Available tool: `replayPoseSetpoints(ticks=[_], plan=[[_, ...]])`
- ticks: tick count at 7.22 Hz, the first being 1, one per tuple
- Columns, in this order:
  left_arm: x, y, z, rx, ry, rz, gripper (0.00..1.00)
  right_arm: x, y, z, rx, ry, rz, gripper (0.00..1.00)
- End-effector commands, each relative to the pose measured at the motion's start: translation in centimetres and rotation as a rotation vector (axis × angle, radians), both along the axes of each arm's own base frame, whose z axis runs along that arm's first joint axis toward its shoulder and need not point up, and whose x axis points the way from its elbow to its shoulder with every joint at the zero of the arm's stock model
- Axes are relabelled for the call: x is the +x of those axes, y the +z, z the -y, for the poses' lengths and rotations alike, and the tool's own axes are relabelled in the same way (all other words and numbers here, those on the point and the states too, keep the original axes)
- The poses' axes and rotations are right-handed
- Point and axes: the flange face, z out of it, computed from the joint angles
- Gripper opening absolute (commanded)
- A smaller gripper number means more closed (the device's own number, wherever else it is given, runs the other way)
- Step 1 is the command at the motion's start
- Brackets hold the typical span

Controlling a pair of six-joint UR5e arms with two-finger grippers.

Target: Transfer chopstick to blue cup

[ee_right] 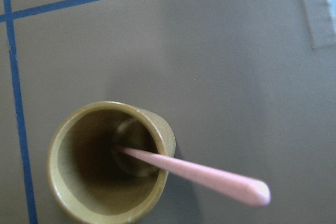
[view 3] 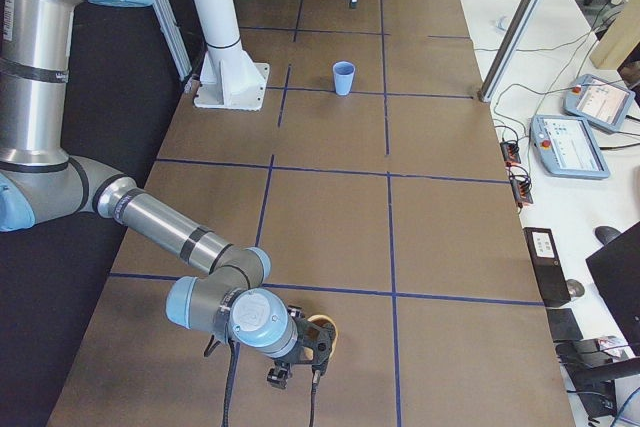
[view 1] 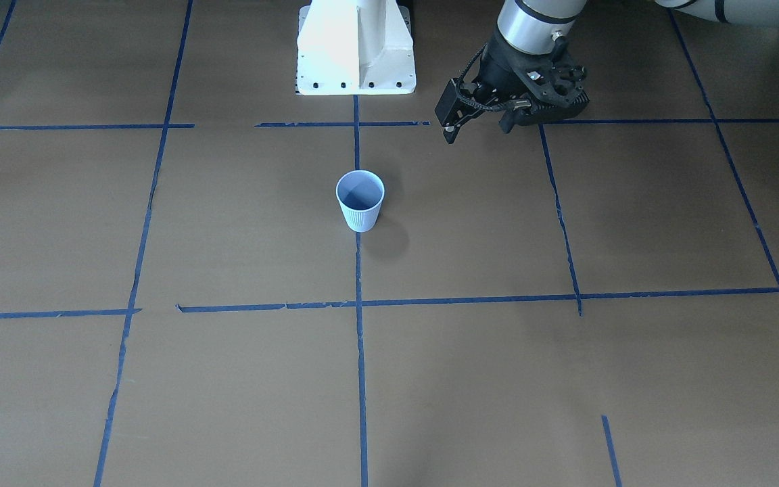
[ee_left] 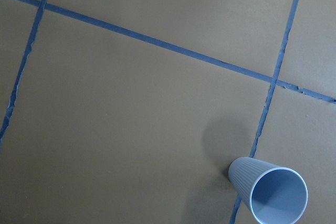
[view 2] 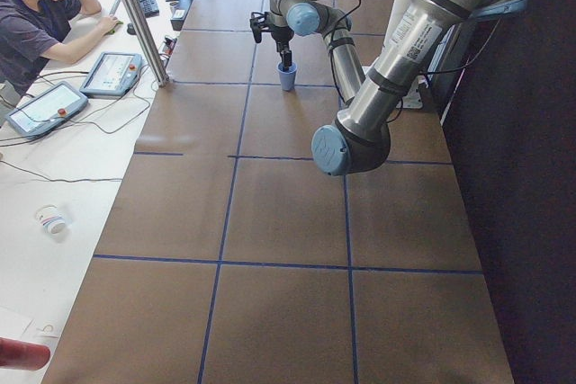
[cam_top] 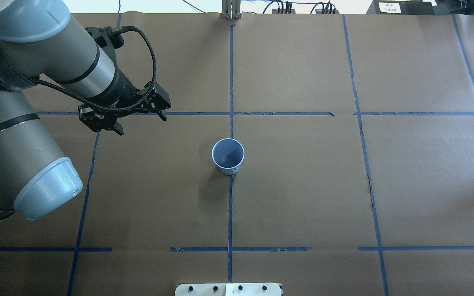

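The blue cup (cam_top: 228, 156) stands upright and empty at the table's middle, on a tape line; it also shows in the front view (view 1: 360, 200) and in the left wrist view (ee_left: 273, 192). My left gripper (cam_top: 140, 122) is open and empty, hovering to the cup's left and apart from it. A pink chopstick (ee_right: 199, 174) leans in an olive cup (ee_right: 105, 166), its tip out over the rim. My right gripper (view 3: 297, 377) hangs next to that olive cup (view 3: 324, 333) at the table's right end. It is open.
Blue tape lines grid the brown paper table top (cam_top: 303, 185). The white robot pedestal (view 1: 356, 51) stands at the table's robot side. An operator (view 2: 36, 15) sits at a side desk with teach pendants (view 3: 575, 142).
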Motion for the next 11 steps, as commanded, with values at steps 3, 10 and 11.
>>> replayPoseSetpoints(ticks=[3,10,11], plan=[[0.3,0.4,0.0,-0.007,0.002,0.007,1.00,0.7,-1.0,2.6,0.002,0.053,-0.007,0.82],[1.0,0.4,-0.6,-0.011,0.011,0.004,1.00,1.5,-3.0,5.3,0.048,0.059,-0.028,0.28],[1.1,0.4,-0.7,-0.011,0.013,0.004,1.00,1.6,-3.0,5.4,0.046,0.062,-0.034,0.28]])
